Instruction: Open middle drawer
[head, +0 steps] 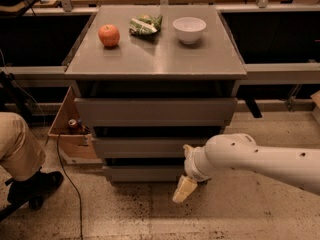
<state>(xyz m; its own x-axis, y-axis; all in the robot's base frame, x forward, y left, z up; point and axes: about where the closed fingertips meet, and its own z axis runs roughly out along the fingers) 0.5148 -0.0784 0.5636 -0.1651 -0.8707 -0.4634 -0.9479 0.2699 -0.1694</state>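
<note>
Gripper [182,193] low near the floor, under the right part of the tabletop [155,66] front edge, just beside the bottom drawer [142,173] and below the middle drawer [142,147], second front down, apparently shut. Fully open, not holding anything. Risks catching the bottom front instead, or slipping off a plain handle-less face. Right end of the middle drawer hidden behind the arm [250,159].

Cabinet top [150,59]: apple [109,35]; bag [145,25]; bowl [189,29]; tool [183,190] near floor [140,216]

Grey middle drawer [145,147], shut — claw [185,175] near
</note>
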